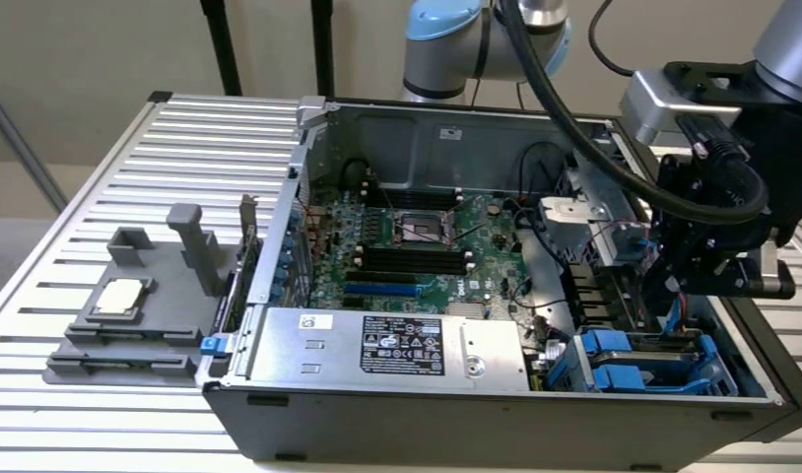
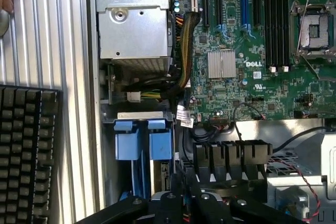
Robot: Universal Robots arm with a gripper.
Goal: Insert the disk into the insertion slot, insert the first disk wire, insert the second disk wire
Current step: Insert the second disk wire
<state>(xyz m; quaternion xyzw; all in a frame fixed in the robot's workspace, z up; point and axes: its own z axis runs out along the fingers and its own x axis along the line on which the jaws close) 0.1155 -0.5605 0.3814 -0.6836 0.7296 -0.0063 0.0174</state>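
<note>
Gripper point(image 1: 667, 296), hold impossible to tell, hangs above the insertion slot point(image 2: 140, 115) in the case's point(image 1: 506, 419) corner; the disk point(image 2: 160, 144), rigid, likely shock-sensitive, is best taken by its blue carrier point(image 2: 128, 144).

Lighting: soft, even.
Computer case point(image 1: 415, 148) interior shaded, frame centre; glare on slatted table point(image 2: 52, 35); my gripper point(image 2: 184, 192) dark.

Plain beige wall point(image 1: 86, 49), ribbed aluminium table point(image 1: 112, 168), two black poles point(image 1: 221, 44) behind, pale floor point(image 1: 7, 256)
</note>
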